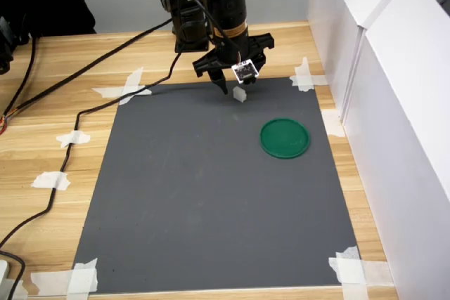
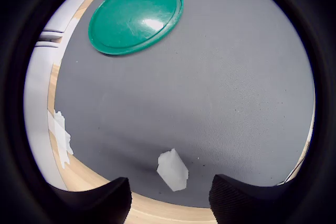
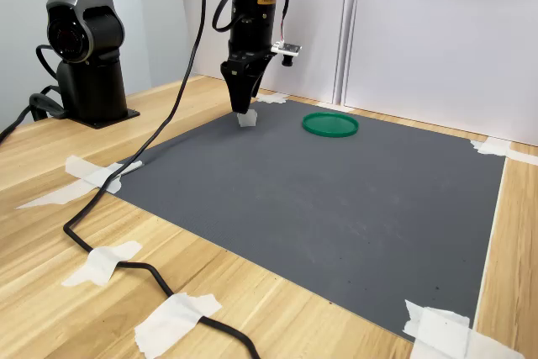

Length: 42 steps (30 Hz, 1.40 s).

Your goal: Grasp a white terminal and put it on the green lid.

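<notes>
Here, white terminal (image 2: 172, 169) between spread hand (image 2: 169, 199) fingers (on mat)

In the wrist view, the lower frame edge is cutting off the two dark fingers (image 2: 100, 203), so only their tips are showing. In the second exterior view, the fingers are covering part of the white terminal (image 3: 246, 119), blurring its stepped shape.
</notes>
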### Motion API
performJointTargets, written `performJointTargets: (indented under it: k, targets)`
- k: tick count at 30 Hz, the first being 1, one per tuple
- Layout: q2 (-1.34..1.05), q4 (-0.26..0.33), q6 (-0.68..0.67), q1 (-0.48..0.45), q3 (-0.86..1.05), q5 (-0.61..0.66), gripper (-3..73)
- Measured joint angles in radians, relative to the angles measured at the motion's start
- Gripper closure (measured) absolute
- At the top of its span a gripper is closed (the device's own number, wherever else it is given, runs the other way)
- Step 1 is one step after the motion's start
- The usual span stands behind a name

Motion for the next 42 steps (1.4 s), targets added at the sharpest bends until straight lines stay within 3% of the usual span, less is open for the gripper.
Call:
performJointTargets:
  k: [8, 12, 29, 42]
  targets:
    - [0.034, 0.001, 0.000, 0.000, 0.000, -0.011, 7.3]
    - [0.049, 0.001, 0.000, 0.000, 0.000, -0.018, 12.6]
    - [0.057, -0.028, 0.000, 0.000, 0.000, -0.053, 58.7]
    - [0.057, -0.039, 0.000, 0.000, 0.000, -0.060, 60.6]
